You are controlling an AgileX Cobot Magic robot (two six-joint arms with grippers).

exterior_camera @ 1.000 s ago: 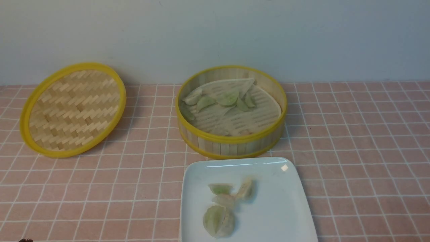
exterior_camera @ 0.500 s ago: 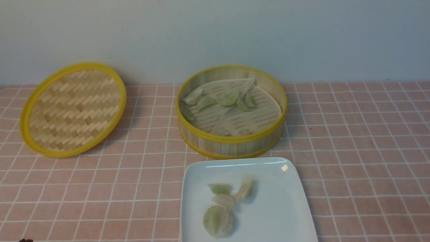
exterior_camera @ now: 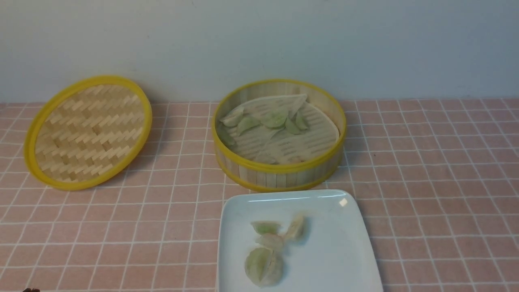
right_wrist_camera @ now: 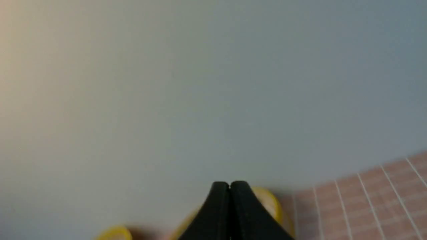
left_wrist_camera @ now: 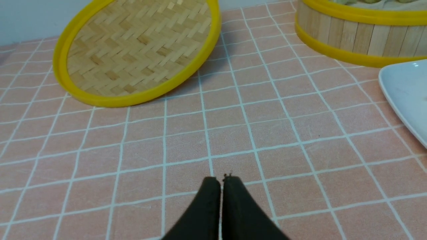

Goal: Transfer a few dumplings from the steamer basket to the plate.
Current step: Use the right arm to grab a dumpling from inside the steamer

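Several pale green half-moon dumplings [exterior_camera: 267,247] lie on the glossy white square plate [exterior_camera: 336,259], others in the round bamboo steamer basket [exterior_camera: 279,172] behind it, and with the left gripper [left_wrist_camera: 222,180] and right gripper [right_wrist_camera: 229,185] both closed and empty, the transfer may not be finished yet; another pick would need opened jaws.

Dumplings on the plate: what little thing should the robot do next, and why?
Probably open the right gripper and move it toward the basket: it is shut and empty, and dumplings lie there. Several already on the plate may be enough, though.
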